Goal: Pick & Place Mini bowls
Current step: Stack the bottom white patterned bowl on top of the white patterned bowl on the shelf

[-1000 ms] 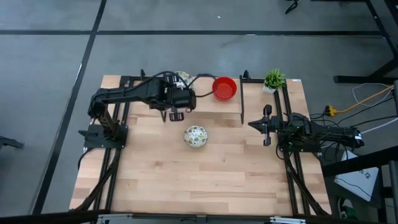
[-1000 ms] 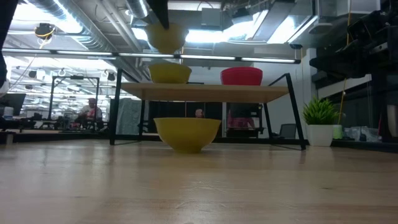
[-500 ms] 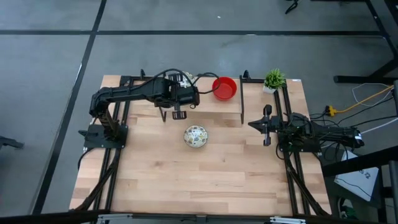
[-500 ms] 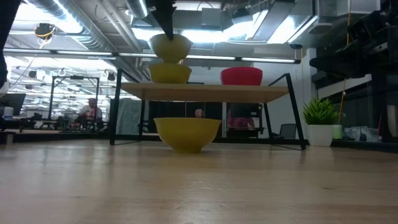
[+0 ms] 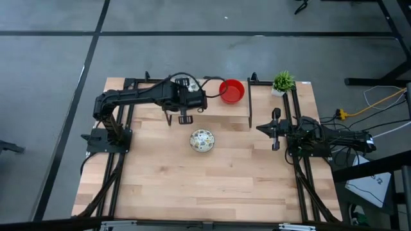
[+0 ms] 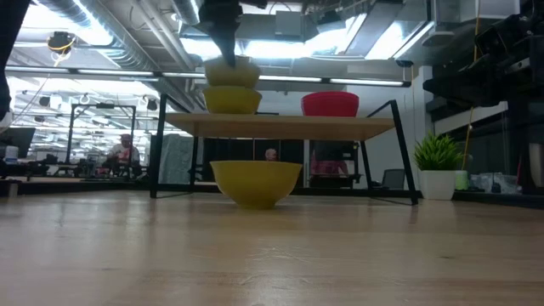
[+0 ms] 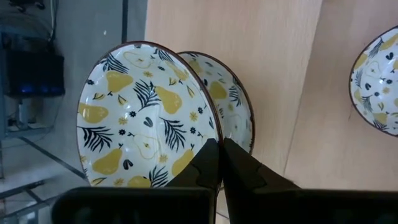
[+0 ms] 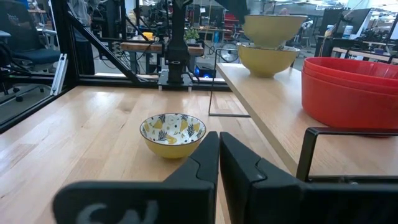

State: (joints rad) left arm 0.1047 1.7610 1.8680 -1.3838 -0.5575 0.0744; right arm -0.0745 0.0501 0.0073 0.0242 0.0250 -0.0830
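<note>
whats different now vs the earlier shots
The left gripper, shut on the rim of a yellow-sided patterned mini bowl, has lowered it to just above the matching bowl on the raised wooden shelf; it has not let go. Unchanged: the stacked red bowls on the shelf, the patterned bowl on the table, the potted plant and the waiting right gripper.

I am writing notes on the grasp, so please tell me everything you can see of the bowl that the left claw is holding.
The held bowl is small and round, glossy like glazed ceramic. Its inside is white with yellow pears and dark leaves under a thin dark rim, and its outside looks plain yellow. The left claw is shut on its rim. In the low view it sits upright, held just over a second bowl of the same pattern on the raised wooden shelf, left of the red bowls. Whether the two bowls touch cannot be told.
</note>
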